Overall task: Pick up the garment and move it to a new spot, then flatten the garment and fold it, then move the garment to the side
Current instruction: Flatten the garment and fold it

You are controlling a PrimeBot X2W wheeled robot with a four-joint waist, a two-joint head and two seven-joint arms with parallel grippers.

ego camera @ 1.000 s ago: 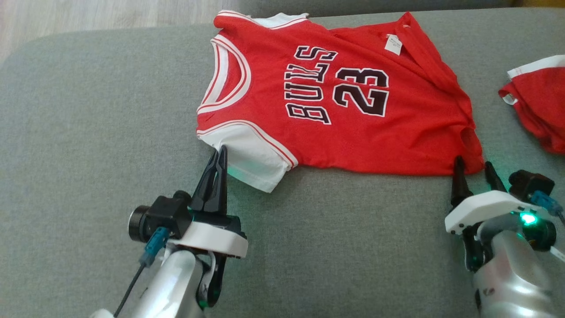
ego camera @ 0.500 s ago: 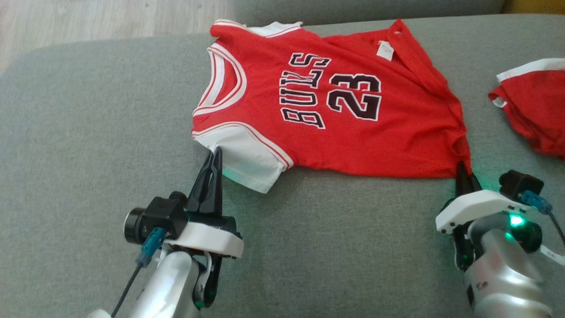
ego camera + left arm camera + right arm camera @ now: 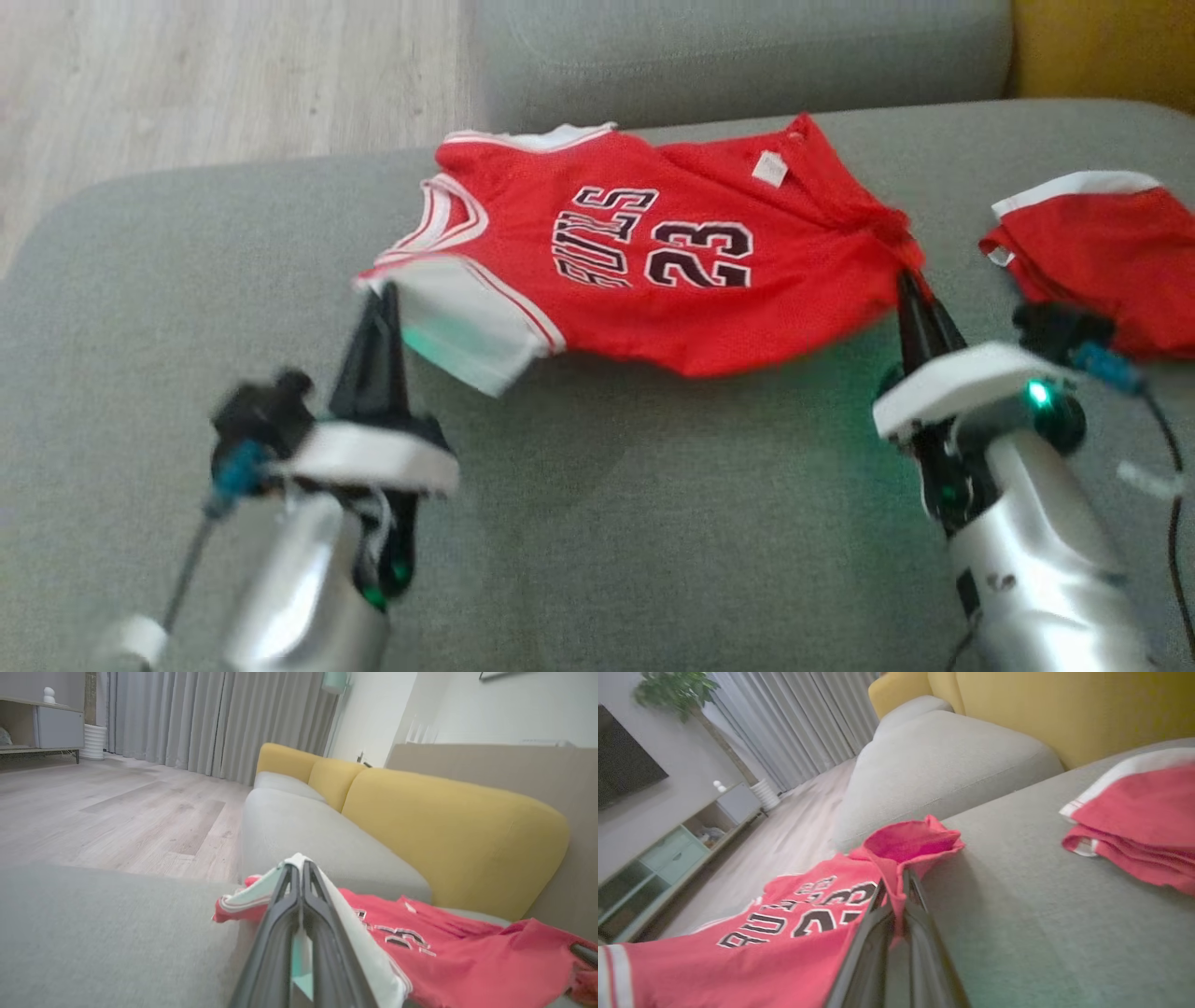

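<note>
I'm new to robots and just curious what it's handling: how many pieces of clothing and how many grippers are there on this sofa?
Red clothing: 2, the Bulls jersey and the second red garment
Grippers: 2, the left gripper and the right gripper
Total: 4

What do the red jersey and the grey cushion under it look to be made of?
The jersey looks like a thin, light fabric, probably a synthetic knit, with a matte finish. It sags limp between the left hand and the right hand and bunches at the pinch. The weave is too blurred to confirm. The cushion looks like coarse woven upholstery, matte heathered grey with visible grain.
</note>
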